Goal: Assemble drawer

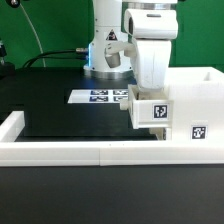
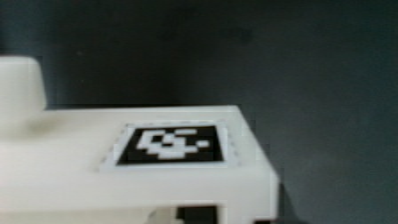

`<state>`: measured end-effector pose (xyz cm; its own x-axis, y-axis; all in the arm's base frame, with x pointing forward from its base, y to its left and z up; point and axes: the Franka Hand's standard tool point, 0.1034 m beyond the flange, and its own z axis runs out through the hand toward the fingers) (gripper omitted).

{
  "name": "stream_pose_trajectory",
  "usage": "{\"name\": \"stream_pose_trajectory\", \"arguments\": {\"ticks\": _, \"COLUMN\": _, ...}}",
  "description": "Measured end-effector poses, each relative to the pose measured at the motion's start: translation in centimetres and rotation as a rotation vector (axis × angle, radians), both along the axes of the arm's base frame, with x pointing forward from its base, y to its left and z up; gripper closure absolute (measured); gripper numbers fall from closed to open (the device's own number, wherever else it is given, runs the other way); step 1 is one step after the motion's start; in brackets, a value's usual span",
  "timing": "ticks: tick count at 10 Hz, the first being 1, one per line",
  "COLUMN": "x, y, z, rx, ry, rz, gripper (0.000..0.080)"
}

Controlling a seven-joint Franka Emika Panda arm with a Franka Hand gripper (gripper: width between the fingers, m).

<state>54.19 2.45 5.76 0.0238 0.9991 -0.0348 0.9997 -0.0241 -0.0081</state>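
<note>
The tall white case (image 1: 195, 95) of the drawer stands at the exterior view's right, with a square tag on its front. A small white tray (image 1: 150, 112) with its own tag sits against the case's left side. My gripper (image 1: 146, 98) comes down from above and is closed on this tray. In the wrist view the tray (image 2: 107, 170) fills the frame close up, with its tag on top and a white knob (image 2: 18, 85) at one end. The dark fingertips (image 2: 267, 216) show at the tray's edge. The second tray is out of view.
The marker board (image 1: 100, 96) lies flat on the black table behind the tray. A low white border wall (image 1: 70, 152) runs along the front and turns back at the exterior view's left. The arm's base (image 1: 108, 50) stands at the back.
</note>
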Motion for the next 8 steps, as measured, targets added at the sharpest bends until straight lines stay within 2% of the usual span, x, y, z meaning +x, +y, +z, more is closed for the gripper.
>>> {"name": "stream_pose_trajectory", "arguments": {"ticks": 1, "x": 0.0, "y": 0.0, "z": 0.0, "rx": 0.0, "ry": 0.0, "rz": 0.0, "gripper": 0.0675}}
{"name": "stream_pose_trajectory", "arguments": {"ticks": 2, "x": 0.0, "y": 0.0, "z": 0.0, "rx": 0.0, "ry": -0.001, "rz": -0.003, "gripper": 0.0675}}
{"name": "stream_pose_trajectory", "arguments": {"ticks": 3, "x": 0.0, "y": 0.0, "z": 0.3, "rx": 0.0, "ry": -0.006, "rz": -0.013, "gripper": 0.054}}
{"name": "stream_pose_trajectory", "arguments": {"ticks": 4, "x": 0.0, "y": -0.1, "z": 0.7, "rx": -0.001, "ry": -0.012, "rz": -0.017, "gripper": 0.0356}}
{"name": "stream_pose_trajectory", "arguments": {"ticks": 5, "x": 0.1, "y": -0.1, "z": 1.2, "rx": -0.003, "ry": -0.018, "rz": -0.02, "gripper": 0.023}}
{"name": "stream_pose_trajectory", "arguments": {"ticks": 6, "x": 0.3, "y": -0.2, "z": 2.2, "rx": -0.005, "ry": -0.032, "rz": -0.02, "gripper": 0.023}}
{"name": "stream_pose_trajectory", "arguments": {"ticks": 7, "x": 0.3, "y": -0.3, "z": 3.3, "rx": -0.01, "ry": -0.041, "rz": -0.021, "gripper": 0.0166}}
{"name": "stream_pose_trajectory", "arguments": {"ticks": 8, "x": 0.6, "y": -0.7, "z": 4.2, "rx": -0.015, "ry": -0.049, "rz": -0.015, "gripper": 0.0155}}
